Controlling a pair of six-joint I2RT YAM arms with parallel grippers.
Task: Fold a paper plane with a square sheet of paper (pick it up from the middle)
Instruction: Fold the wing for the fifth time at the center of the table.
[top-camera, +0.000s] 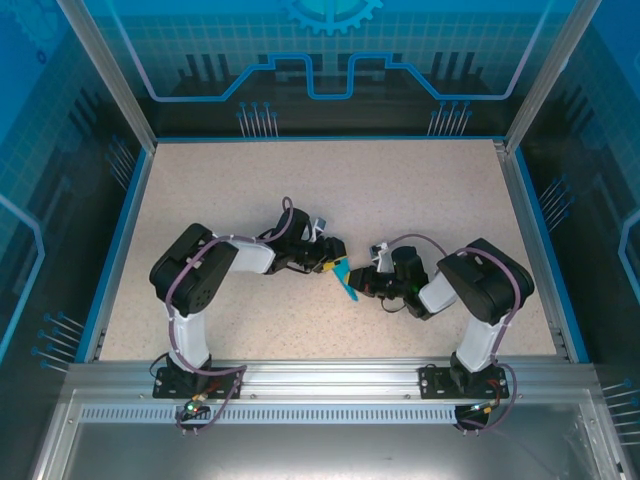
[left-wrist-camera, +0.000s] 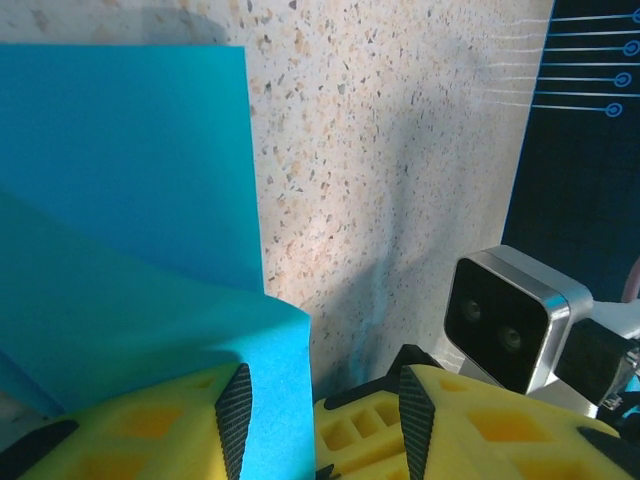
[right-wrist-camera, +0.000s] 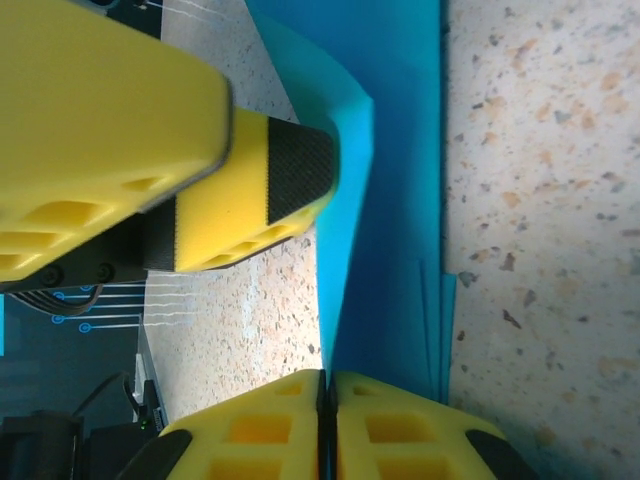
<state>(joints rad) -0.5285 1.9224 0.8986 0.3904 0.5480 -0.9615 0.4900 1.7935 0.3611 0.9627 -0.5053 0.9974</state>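
On the speckled table (top-camera: 300, 180) the paper (left-wrist-camera: 130, 200) looked already folded narrow, well on its way to a plane; right gripper (right-wrist-camera: 327, 380) pinched it, left gripper (left-wrist-camera: 322, 372) was loose.

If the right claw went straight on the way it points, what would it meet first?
The partly folded teal paper sheet. It stands directly ahead of the right claw, whose shut tips seem to touch its edge, though depth is unclear.

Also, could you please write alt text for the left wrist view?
A folded teal-blue sheet of paper spans the frame's left side above a speckled tabletop, one flap curling between the parted yellow fingers of the left gripper along the bottom. The right arm's wrist camera sits at lower right.
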